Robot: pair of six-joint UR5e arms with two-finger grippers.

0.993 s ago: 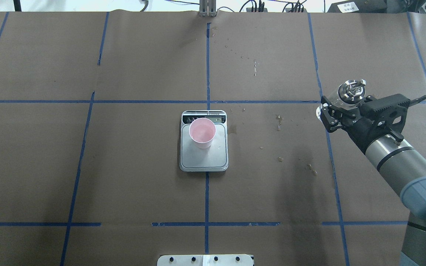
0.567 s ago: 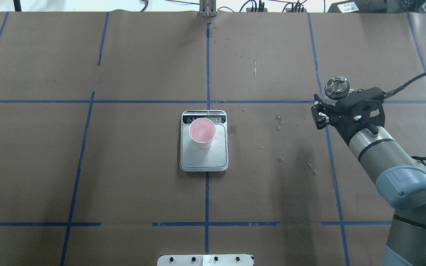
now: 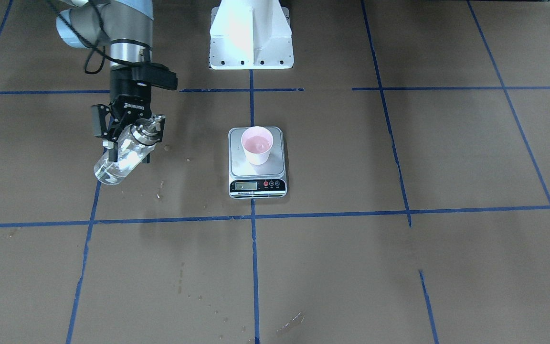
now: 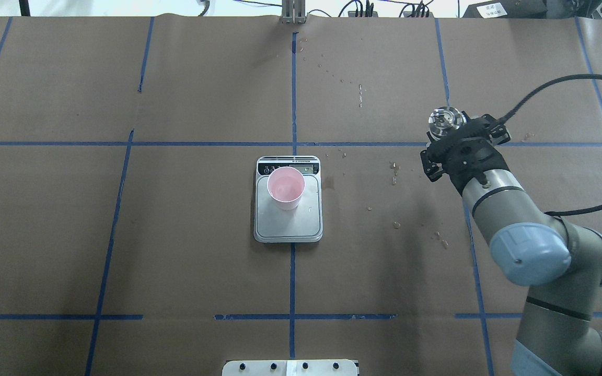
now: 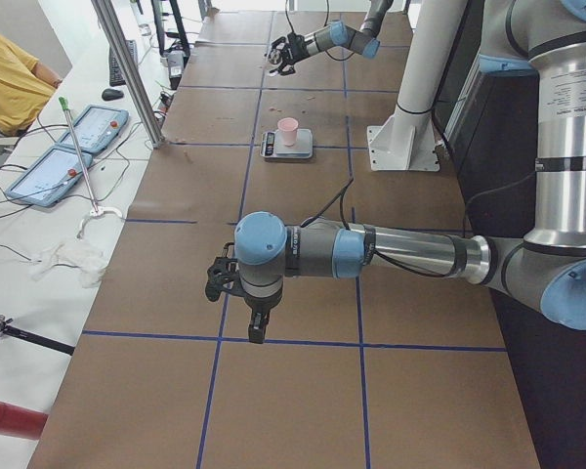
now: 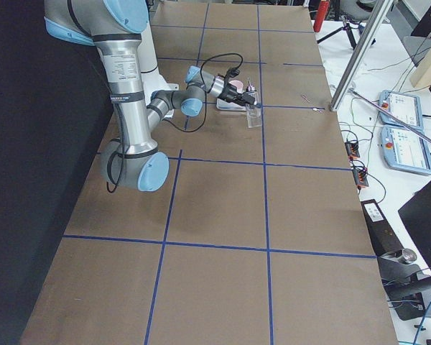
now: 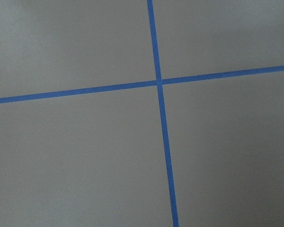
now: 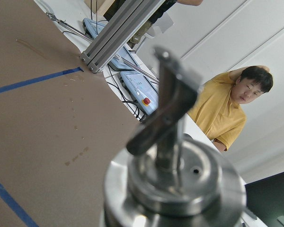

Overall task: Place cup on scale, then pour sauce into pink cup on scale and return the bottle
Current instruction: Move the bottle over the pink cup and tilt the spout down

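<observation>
The bottle (image 3: 122,160), grasped near its cap by the right gripper (image 3: 131,136), has moved nearer the cup (image 3: 257,145) on the scale (image 3: 237,167); its body hangs tilted below the gripper.

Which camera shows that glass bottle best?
The exterior front-facing view: it shows the whole bottle, clear body and metal cap, held in the right gripper. Overhead shows only the cap; the right wrist view, a close-up of it; side views show it tiny; left wrist, nothing.

bottle (image 3: 120,161): clear glossy glass, shiny metal cap (image 4: 444,119). scale (image 3: 276,167): brushed steel. cup (image 3: 257,144): matt plastic. worktop (image 3: 399,267): matt brown paper.
</observation>
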